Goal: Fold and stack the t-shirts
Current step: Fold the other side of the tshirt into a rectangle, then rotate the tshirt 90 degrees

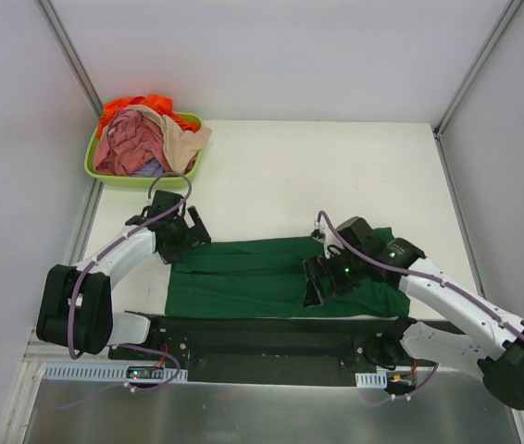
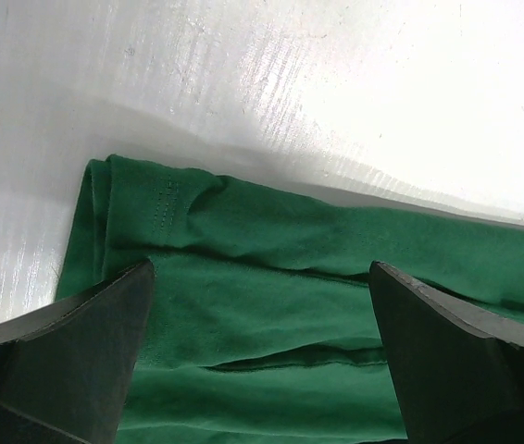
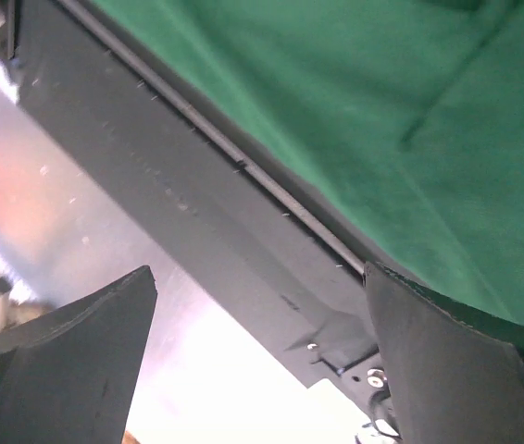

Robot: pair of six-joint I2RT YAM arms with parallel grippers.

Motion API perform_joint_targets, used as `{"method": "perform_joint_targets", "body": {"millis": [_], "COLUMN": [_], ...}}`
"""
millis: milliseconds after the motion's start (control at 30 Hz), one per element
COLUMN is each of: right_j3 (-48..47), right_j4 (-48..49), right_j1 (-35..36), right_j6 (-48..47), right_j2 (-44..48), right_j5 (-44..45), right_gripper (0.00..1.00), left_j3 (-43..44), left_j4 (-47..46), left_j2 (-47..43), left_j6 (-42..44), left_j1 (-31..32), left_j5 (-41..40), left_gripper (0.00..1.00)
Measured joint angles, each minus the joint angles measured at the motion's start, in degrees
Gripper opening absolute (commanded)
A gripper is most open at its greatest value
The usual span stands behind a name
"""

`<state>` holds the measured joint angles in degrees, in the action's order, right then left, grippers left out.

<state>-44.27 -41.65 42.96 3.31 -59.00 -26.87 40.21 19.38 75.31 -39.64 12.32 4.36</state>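
Observation:
A dark green t-shirt (image 1: 243, 277) lies partly folded into a long band at the near middle of the table. My left gripper (image 1: 188, 239) is at its far left corner, open, low over the cloth. In the left wrist view the gripper (image 2: 260, 268) straddles the shirt's (image 2: 271, 305) folded layers with nothing held. My right gripper (image 1: 318, 285) is over the shirt's right part, open. In the right wrist view that gripper (image 3: 257, 273) frames the black base rail (image 3: 197, 203), with the green shirt (image 3: 382, 111) at the upper right beside the right finger (image 3: 447, 370).
A lime-green tub (image 1: 105, 171) at the back left holds pink (image 1: 128, 143), orange (image 1: 142, 104), beige (image 1: 183, 139) and lavender (image 1: 151, 168) shirts in a heap. The black base rail (image 1: 271, 338) runs along the near edge. White walls enclose the table.

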Motion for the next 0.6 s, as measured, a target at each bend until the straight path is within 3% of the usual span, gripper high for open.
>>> {"method": "perform_joint_targets", "body": {"millis": [200, 333, 600], "right_j3": [-2.16, -2.05, 0.24], "right_j4": [-1.33, -0.59, 4.17], "right_j1": [-4.26, -11.10, -17.66], "right_j6": [2.16, 5.44, 9.46], "right_j2": [-0.76, -8.31, -21.42], "right_j5": [13.25, 18.08, 24.74], "right_gripper": [0.96, 0.96, 0.96], "left_j3": [0.00, -0.20, -4.20], "left_j4": [0.28, 0.61, 0.92], "left_j2": [-0.15, -1.01, -4.13], "left_j6": [0.11, 0.09, -0.02], "left_j1": [0.00, -0.04, -0.04], "left_j5": [-0.39, -0.55, -0.20], "left_gripper": [0.99, 0.99, 0.99]}}
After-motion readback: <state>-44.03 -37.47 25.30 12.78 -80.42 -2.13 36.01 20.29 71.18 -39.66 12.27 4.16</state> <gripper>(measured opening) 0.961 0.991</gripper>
